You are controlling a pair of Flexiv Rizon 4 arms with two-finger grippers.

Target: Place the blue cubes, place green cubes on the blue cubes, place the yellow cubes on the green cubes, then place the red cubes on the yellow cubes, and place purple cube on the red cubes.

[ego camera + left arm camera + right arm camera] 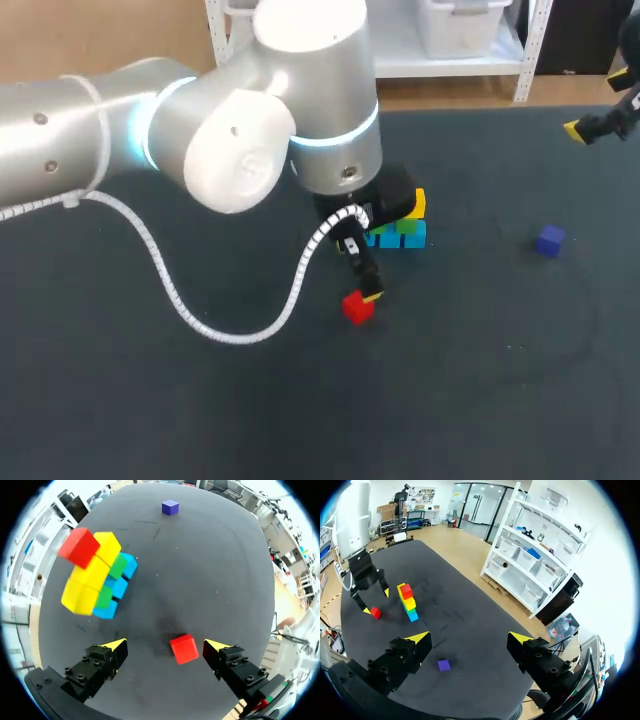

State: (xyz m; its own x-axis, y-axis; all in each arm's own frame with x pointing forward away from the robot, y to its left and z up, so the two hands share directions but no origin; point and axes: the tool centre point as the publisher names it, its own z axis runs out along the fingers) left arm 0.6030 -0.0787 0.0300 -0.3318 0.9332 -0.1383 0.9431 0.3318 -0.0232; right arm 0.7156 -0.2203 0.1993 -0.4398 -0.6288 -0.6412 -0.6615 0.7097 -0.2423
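Note:
A stack (102, 577) stands ahead of my left gripper (165, 644): blue cubes at the base, green on them, yellow above, and one red cube (78, 547) on top. A loose red cube (183, 648) lies on the mat between the open left fingers, touching neither. In the head view this red cube (357, 306) sits just in front of the stack (405, 228), under the left gripper (362, 272). The purple cube (549, 240) lies alone to the right. My right gripper (469, 637) hangs open and empty high above the table, tilted toward the purple cube (443, 665).
The dark mat (480, 380) covers the table. My left arm (200, 130) hides much of the table's back left and part of the stack in the head view. The right gripper (598, 110) sits at the far right edge.

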